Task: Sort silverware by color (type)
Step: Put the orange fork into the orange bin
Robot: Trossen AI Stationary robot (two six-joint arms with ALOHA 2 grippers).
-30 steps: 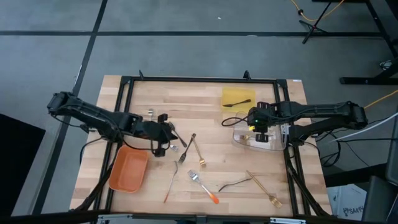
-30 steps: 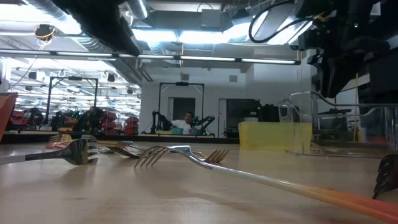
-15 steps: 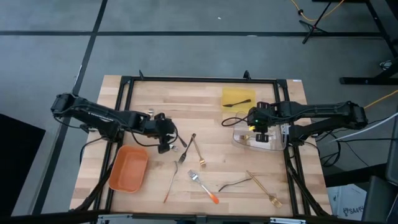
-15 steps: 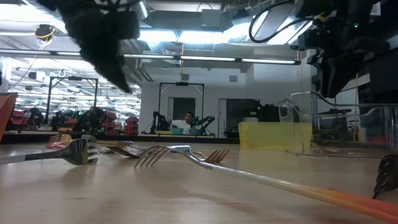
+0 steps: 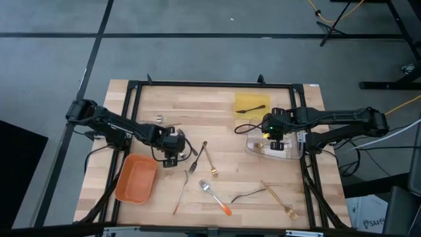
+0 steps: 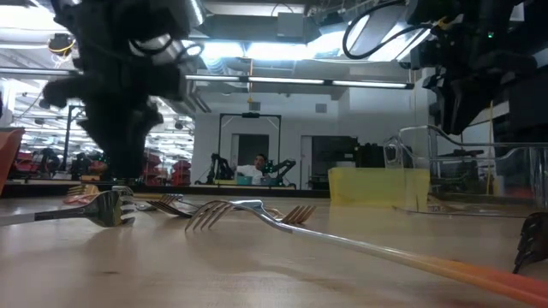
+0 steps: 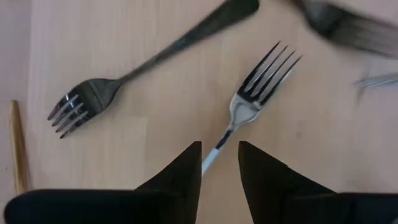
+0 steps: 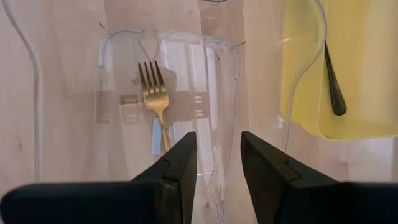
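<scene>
My left gripper (image 7: 219, 163) stands open just above the table left of centre (image 5: 172, 155), pointing steeply down. A silver fork (image 7: 256, 99) lies flat on the wood, its handle running into the gap between the two fingers. A dark fork (image 7: 118, 84) lies beside it. My right gripper (image 8: 217, 163) hangs open over the clear tray (image 5: 289, 153), which holds a gold fork (image 8: 155, 102). The yellow tray (image 5: 245, 99) holds a dark utensil (image 5: 252, 109). More silverware lies loose on the table: a gold fork (image 5: 209, 162) and an orange-handled fork (image 5: 216, 198).
An orange tray (image 5: 136, 178) sits near the left front, close to my left arm. A dark fork (image 5: 248, 194) and a gold fork (image 5: 279, 199) lie near the front right. A black frame (image 5: 210, 84) runs around the tabletop. Bare wood lies at the far middle.
My left gripper has come down toward the table and tipped to point more steeply down, shifting a little toward the left edge over the forks. In the low view it has sunk from the picture's top to just above the forks. The silverware has not moved.
</scene>
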